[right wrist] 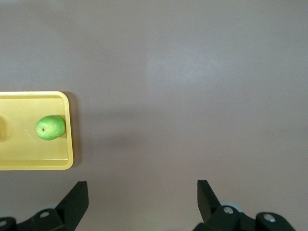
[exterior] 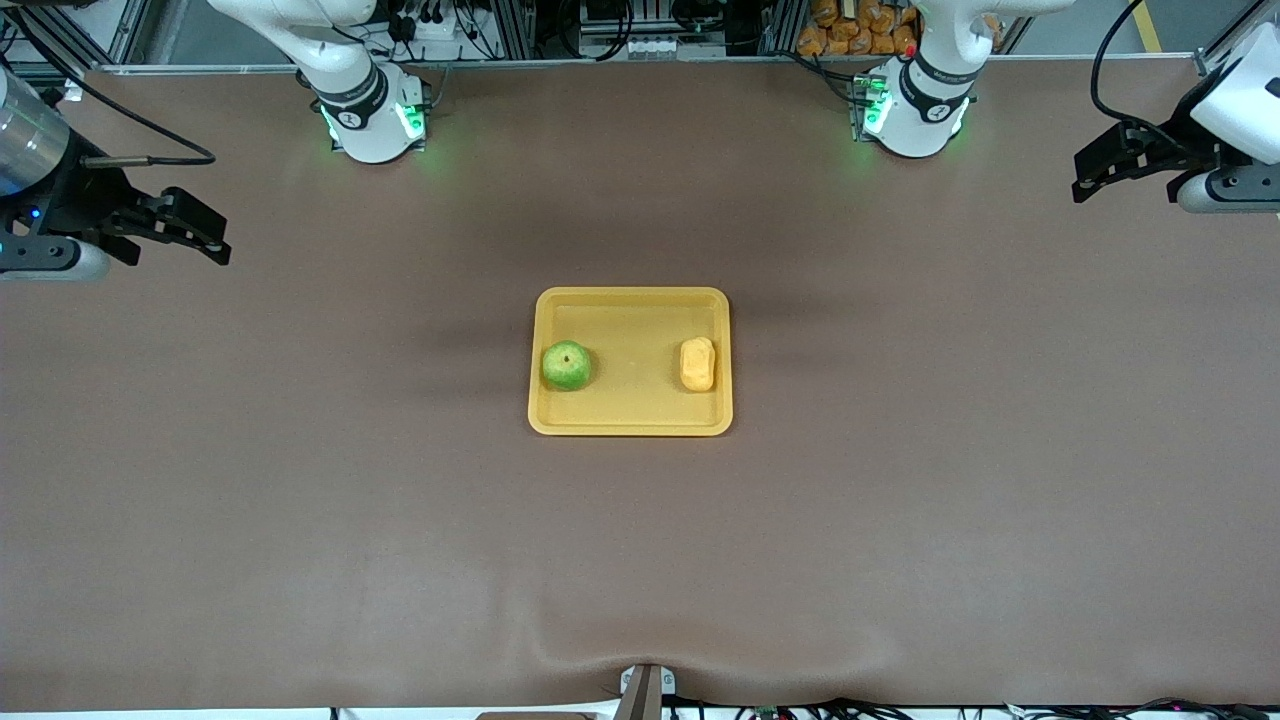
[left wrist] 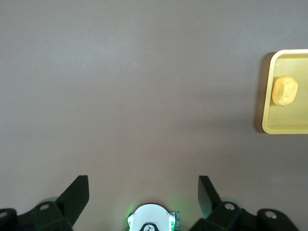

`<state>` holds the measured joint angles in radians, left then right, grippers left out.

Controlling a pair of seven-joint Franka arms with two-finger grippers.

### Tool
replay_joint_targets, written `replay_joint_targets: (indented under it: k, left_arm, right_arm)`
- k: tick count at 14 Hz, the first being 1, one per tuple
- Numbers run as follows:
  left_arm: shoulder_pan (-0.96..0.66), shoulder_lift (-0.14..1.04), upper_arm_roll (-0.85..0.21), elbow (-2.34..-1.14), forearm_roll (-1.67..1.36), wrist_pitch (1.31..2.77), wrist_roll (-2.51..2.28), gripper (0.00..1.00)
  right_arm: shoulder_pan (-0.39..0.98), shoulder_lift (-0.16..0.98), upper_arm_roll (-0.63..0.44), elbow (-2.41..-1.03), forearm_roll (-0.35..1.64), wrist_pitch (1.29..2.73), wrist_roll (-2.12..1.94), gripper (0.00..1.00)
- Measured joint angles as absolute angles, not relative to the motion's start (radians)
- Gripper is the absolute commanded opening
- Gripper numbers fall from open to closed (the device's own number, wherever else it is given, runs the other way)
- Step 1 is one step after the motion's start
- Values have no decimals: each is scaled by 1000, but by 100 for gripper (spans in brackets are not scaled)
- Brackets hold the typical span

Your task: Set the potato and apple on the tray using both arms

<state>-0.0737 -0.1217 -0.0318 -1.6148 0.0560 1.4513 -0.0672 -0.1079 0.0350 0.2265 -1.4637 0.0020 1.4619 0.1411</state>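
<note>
Now round apple [exterior: 566, 365], oblong potato [exterior: 697, 363] on flat rect. tray [exterior: 630, 420].

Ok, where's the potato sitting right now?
The potato lies on the tray, at the end toward the left arm, apart from the apple beside it.

Front view: high, facing both arm bases, whole tabletop [exterior: 300, 500] seen. Wrist views: high, looking straight down past own fingers [left wrist: 77, 195]. All three share the tray [exterior: 630, 425].
</note>
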Motion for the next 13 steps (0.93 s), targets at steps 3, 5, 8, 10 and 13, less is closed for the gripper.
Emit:
replay_joint_targets:
  k: [3,5,8,10,13]
  left_arm:
    - [-74,-122,-32,-1614,56,1451,-67,100]
    - [-74,-122,-32,-1614,56,1451,-67,100]
    - [-74,-122,-32,-1614,56,1451,-67,100]
    - [-74,-122,-32,-1614,56,1451,-67,100]
    - [-74,-122,-32,-1614,56,1443,-67,100]
  right_arm:
    - [-116,65,224,-1468,2,1497,137,100]
    - [-116,87,224,-1468,2,1525,117,100]
    - [-116,82,228,-1462,2,1525,57,100]
    - [-118,73,226,-1458,2,1521,26,100]
    - [-126,70,223,-1451,2,1521,9,100]
